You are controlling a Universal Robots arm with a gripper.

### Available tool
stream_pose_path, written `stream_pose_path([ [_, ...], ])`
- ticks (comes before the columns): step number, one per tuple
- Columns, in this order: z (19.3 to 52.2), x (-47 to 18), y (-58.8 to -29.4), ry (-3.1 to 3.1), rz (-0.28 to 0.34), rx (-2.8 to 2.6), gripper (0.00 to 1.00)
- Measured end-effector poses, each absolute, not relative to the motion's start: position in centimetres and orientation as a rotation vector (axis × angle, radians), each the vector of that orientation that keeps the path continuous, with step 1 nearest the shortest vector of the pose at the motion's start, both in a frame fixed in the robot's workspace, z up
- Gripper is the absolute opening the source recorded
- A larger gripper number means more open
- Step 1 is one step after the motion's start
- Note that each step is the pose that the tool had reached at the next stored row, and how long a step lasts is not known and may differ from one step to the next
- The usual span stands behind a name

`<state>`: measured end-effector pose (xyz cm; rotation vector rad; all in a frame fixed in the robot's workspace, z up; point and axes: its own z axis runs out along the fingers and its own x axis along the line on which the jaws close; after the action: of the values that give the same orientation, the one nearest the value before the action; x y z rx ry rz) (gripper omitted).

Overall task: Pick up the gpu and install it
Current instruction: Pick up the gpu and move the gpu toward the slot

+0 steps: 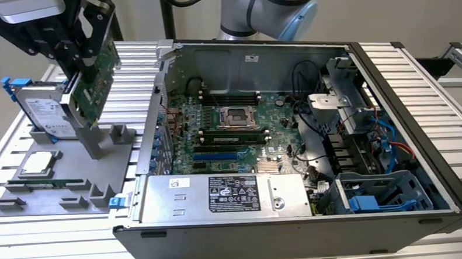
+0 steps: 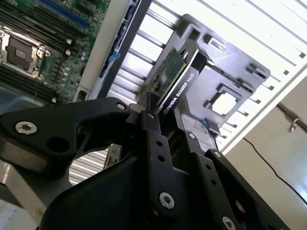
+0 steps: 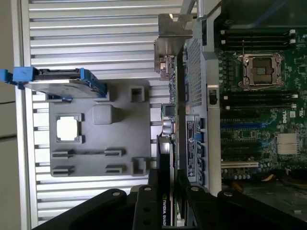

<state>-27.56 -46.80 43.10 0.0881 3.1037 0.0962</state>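
We saw the gpu gripped on edge in the end effector. Its green board face was turned toward the open computer case, with the black cooler on the far face. In the second wrist view the black fingers were narrowed on the gpu, one on each face. In the first wrist view we saw it edge-on, its silver bracket at the end farthest from the end effector.

The gpu hung straight below the end effector, over the gray fixture. Its lower edge was near the fixture's upright post; we could not tell whether they touched.

Just beside the end effector, toward the exterior view's left, a hard drive with blue rails stood on edge in the fixture. Lower down, a processor chip lay flat in a recess, and a memory stick sat in a slot near it. The fixture rested on the ribbed tabletop.

The case stood beside the fixture on the exterior view's right, well below the end effector, with its motherboard exposed.
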Motion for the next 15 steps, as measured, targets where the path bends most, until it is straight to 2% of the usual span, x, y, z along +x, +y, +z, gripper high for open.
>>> stream_pose_path([
  [15, 43.1, -26.4, -46.8, 3.104, 0.096, 0.088, 0.0],
])
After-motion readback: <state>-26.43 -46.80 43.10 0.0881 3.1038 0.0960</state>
